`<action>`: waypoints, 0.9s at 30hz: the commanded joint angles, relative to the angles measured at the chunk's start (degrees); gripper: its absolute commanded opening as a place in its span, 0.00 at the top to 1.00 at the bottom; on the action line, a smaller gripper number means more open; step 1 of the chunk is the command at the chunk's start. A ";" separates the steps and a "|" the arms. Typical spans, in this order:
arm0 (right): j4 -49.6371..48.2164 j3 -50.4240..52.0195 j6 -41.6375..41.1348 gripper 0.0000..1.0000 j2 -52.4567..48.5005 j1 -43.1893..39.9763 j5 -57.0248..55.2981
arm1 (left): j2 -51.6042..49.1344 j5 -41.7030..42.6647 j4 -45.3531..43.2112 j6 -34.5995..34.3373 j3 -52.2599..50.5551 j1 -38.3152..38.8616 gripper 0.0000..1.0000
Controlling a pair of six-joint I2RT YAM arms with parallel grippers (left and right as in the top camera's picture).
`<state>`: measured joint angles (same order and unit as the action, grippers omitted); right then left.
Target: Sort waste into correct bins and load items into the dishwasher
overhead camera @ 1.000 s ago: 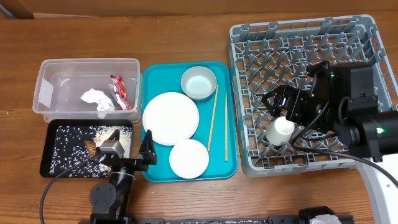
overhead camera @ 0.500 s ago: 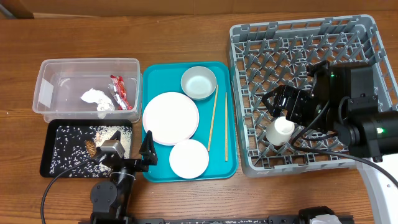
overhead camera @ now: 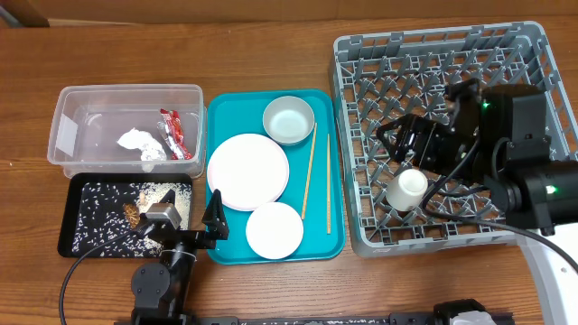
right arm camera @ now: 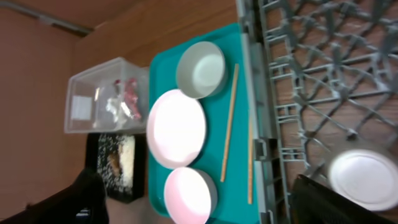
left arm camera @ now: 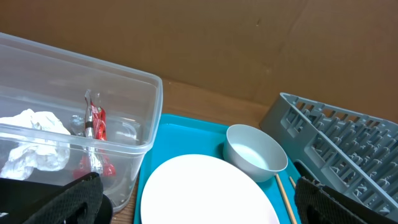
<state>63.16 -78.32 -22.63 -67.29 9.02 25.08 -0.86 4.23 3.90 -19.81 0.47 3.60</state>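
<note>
- The right gripper (overhead camera: 404, 150) is hovering over the dish rack (overhead camera: 361, 54), just above the small white cup (overhead camera: 406, 188) standing among the pegs. Its jaws are gaping wide and holding nothing.
- The left gripper (overhead camera: 217, 217) is sitting low at the front of the tabletop (overhead camera: 271, 45), beside the teal tray (overhead camera: 330, 104), with its jaws fully spread and empty.
- The waste is looking sorted: the wrapper (overhead camera: 172, 131) and napkin (overhead camera: 137, 142) are lying in the clear tub (overhead camera: 90, 95), and the rice (overhead camera: 99, 217) is lying in the black tray (overhead camera: 65, 236).
- Loading seems to be the step in hand, as the large plate (overhead camera: 247, 171), two bowls and chopsticks (overhead camera: 310, 176) are waiting on the teal tray.
- The next move is probably calling for a reach across to that tray and a careful pinch on one item's edge.
</note>
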 commanded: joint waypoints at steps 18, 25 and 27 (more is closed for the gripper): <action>-2.89 5.97 -0.04 0.38 -25.16 37.59 -22.21 | 0.50 -0.35 0.22 -0.98 -0.20 -0.57 0.00; -6.03 5.95 7.69 0.51 -36.81 37.57 -16.33 | 0.50 -0.33 0.22 -0.98 -0.20 -0.57 0.00; -6.19 5.95 7.72 0.53 -37.55 37.40 -16.70 | 0.50 -0.33 0.22 -0.98 -0.20 -0.59 0.00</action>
<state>57.21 -72.58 -17.08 -103.70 46.50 7.68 -0.86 4.21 3.90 -19.81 0.47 3.60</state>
